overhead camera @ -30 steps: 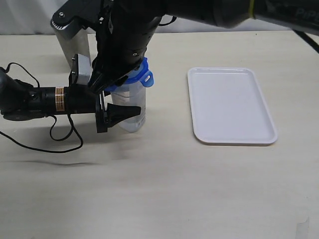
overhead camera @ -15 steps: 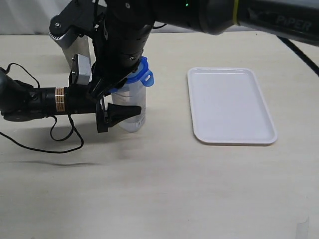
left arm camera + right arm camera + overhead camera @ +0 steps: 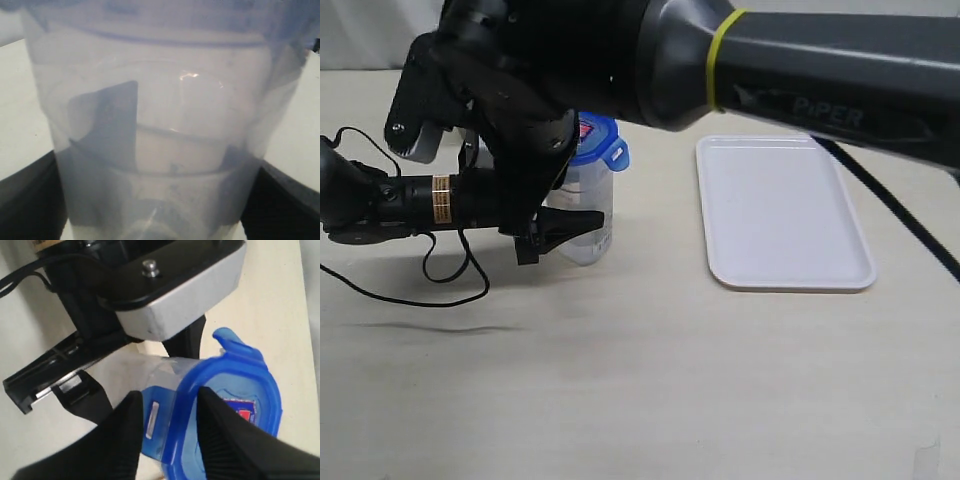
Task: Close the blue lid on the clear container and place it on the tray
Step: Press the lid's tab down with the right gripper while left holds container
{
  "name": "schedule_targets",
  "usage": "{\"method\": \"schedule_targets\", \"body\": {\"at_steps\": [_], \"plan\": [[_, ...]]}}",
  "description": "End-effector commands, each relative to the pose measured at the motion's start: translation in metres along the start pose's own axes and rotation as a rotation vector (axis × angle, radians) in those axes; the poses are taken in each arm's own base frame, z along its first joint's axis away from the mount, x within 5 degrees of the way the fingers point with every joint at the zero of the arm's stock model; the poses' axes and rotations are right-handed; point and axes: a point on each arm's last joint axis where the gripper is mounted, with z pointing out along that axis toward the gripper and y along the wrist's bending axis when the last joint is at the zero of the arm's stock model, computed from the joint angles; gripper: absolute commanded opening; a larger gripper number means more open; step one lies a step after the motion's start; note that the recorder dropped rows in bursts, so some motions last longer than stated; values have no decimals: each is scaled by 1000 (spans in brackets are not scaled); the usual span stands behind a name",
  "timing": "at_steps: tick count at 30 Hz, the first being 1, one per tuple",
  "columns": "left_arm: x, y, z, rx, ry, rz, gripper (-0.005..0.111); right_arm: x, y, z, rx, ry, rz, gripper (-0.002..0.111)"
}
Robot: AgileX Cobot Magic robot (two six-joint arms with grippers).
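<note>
The clear container (image 3: pixel 590 190) stands upright on the bench (image 3: pixel 640 380), well left of the white tray (image 3: pixel 782 210). It is tall and translucent, its wall cloudy in the left wrist view. The left pincer (image 3: pixel 582 224) pinches its lower body from both sides. The blue lid (image 3: pixel 598 140) sits on its mouth (one snap flap juts out toward the tray) with a red-and-white sticker (image 3: pixel 241 409) on its top. The right pincer (image 3: pixel 169 395) hangs over the lid with its fingers astride a side flap and the rim. I cannot tell whether they press on it.
</note>
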Motion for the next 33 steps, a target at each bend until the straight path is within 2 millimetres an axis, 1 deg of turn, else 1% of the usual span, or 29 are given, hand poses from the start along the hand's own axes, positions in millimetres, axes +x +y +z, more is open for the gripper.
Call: {"method": "schedule_targets", "body": {"at_steps": [1, 3, 7, 9, 13, 19, 25, 28, 30, 31, 33], "plan": [[9, -2, -1, -3, 68, -18, 0, 13, 20, 35, -7, 202, -74, 32], [9, -2, -1, -3, 68, -18, 0, 10, 22, 33, 47, 205, -104, 32], [9, -2, -1, -3, 68, -18, 0, 11, 24, 33, 39, 225, -96, 32], [9, -2, -1, -3, 68, -18, 0, 12, 27, 35, 9, 234, -97, 32], [9, -2, -1, -1, 68, -18, 0, 15, 31, 39, -125, 215, -75, 32], [9, -2, -1, -1, 68, -18, 0, 23, 21, 45, -165, 225, -19, 32], [9, -2, -1, -1, 68, -18, 0, 35, 11, 54, -336, 193, 54, 32], [9, -2, -1, -1, 68, -18, 0, 37, 6, 57, -333, 182, 69, 32], [9, -2, -1, -1, 68, -18, 0, 37, 4, 57, -306, 188, 49, 33], [9, -2, -1, -1, 68, -18, 0, 37, 5, 56, -297, 192, 35, 35], [9, -2, -1, -1, 68, -18, 0, 38, 5, 56, -303, 201, 22, 42]]}}
